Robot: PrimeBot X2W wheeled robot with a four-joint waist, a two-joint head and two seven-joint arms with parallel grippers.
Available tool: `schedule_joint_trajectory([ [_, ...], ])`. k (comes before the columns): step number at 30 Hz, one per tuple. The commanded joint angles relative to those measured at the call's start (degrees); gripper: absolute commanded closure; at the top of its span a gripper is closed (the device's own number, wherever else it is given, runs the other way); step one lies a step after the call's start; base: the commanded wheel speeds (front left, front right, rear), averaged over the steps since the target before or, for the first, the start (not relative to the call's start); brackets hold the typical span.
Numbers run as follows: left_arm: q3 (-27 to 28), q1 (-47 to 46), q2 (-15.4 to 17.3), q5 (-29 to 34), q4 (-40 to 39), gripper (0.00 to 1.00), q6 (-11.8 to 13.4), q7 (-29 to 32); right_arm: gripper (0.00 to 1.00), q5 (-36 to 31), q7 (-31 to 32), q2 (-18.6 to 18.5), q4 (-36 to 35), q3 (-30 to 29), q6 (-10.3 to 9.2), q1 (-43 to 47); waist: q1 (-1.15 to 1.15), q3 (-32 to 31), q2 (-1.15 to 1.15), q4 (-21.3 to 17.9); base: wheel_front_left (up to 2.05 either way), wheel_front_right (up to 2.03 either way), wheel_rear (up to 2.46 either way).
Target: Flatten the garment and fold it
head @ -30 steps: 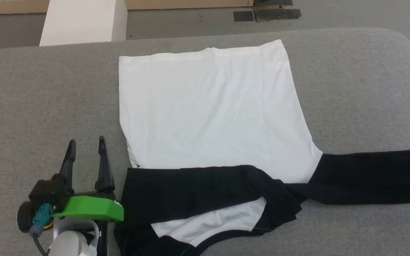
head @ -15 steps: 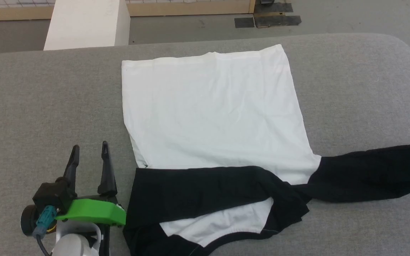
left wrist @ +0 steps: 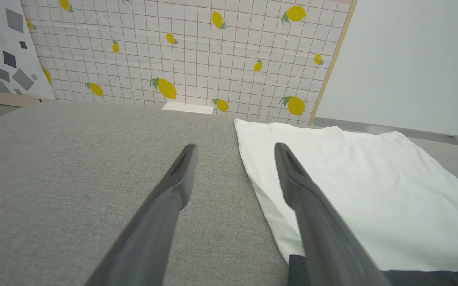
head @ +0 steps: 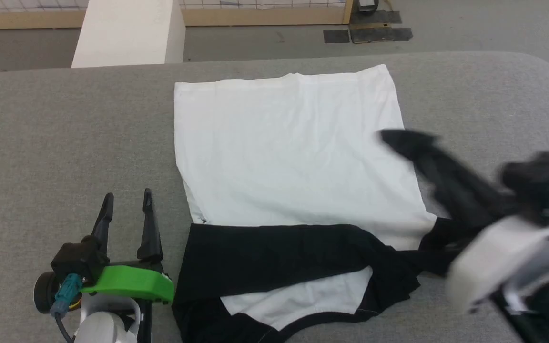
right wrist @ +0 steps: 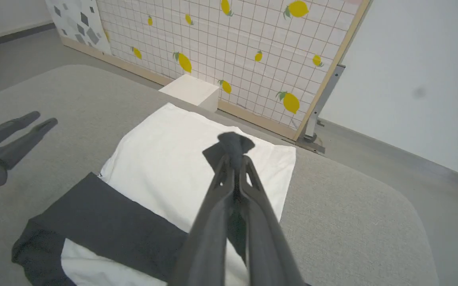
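Head camera high, looking down on garment (head: 284,152), both wrist cameras nearer, facing lemon-print wall (left wrist: 213,59) — all share the garment.

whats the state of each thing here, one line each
white cloth T-shirt with black sleeves, body spread flat
left black sleeve, folded flat across the shirt
right black sleeve, lifted, end pinched
left gripper, fingers open, empty
right gripper, shut on right black sleeve

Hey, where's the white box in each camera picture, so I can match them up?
Head view: the white box at top left, past the grey surface.
Left wrist view: small, upper middle, under the lemon screen.
Right wrist view: upper middle, before the lemon screen.
Shared landmark: the garment, whose white far edge lies nearest the box.
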Motion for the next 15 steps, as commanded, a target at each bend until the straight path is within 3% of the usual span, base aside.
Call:
schedule_joint_trajectory([
  [1,-0.2,-0.74,0.35,0.08,-0.09,0.0,0.15,-0.22,1.0,-0.17,-0.96,0.29,1.76,4.05,-0.08,-2.35,0.0,0.37,0.61,0.8,0.0,0.0,0.0],
  [7,-1.07,-1.43,0.02,-0.19,-0.42,0.0,0.23,-0.22,1.0,0.89,-5.35,3.32,16.12,19.89,-0.08,-8.8,0.0,1.99,0.61,3.29,0.0,0.0,0.0],
  [15,-2.25,-2.25,-0.59,-0.81,-0.37,0.0,0.61,-0.22,1.0,3.17,-10.17,6.18,36.96,29.57,-0.08,-12.25,0.0,4.42,0.61,6.91,0.0,0.0,0.0],
])
